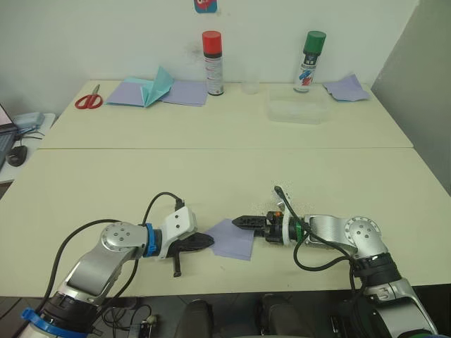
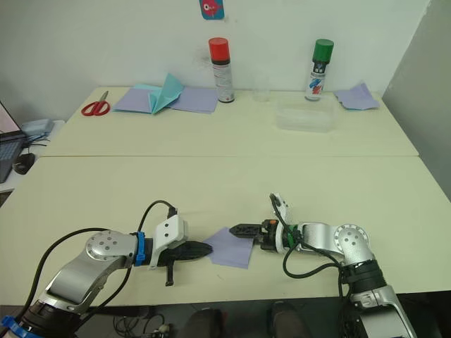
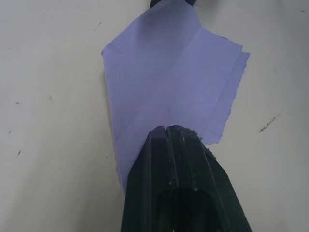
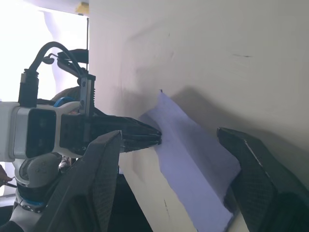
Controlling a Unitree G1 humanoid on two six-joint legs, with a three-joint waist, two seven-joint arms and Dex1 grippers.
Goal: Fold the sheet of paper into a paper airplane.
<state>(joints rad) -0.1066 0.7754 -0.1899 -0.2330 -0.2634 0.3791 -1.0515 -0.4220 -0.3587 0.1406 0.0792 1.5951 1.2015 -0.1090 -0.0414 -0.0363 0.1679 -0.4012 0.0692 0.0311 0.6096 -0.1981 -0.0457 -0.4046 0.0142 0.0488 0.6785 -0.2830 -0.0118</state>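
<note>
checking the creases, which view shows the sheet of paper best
The left wrist view: the sheet of paper lies nearly whole and flat, its faint creases and ragged edge visible. The right wrist view shows it edge-on and slanted. Both eye views show it small between the left gripper and right gripper.

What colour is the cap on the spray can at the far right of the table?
Green. The cap tops the white-bodied spray can; the right eye view shows it best.
</note>
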